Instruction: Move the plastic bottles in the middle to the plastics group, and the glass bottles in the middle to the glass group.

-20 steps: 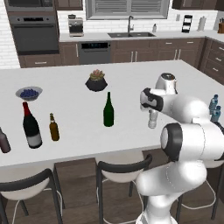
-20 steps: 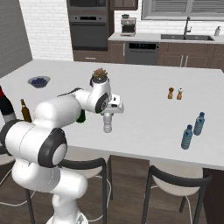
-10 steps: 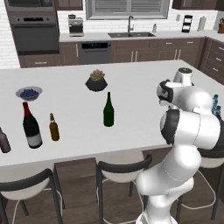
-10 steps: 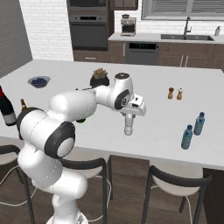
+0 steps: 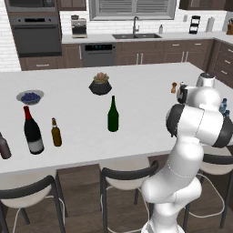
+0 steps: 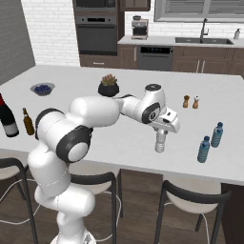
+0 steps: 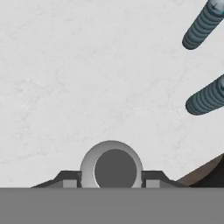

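Over the counter's front right part: my gripper (image 6: 160,141) holds the clear plastic bottle (image 6: 160,143) by its neck, upright, jaws narrow on it.
Plastics group: two blue-tinted bottles (image 6: 210,142) near the right edge, close by.
Green wine bottle (image 5: 113,115): mid-counter.
Black wine bottle (image 5: 32,131): near the front left edge, amber beer bottle (image 5: 56,133) beside it.

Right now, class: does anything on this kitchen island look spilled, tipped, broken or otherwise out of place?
Nothing stands out as spilled, tipped or broken. The one thing off the counter is the small clear bottle, held upright in the gripper short of the two blue bottles. The green wine bottle and black wine bottle stand upright.
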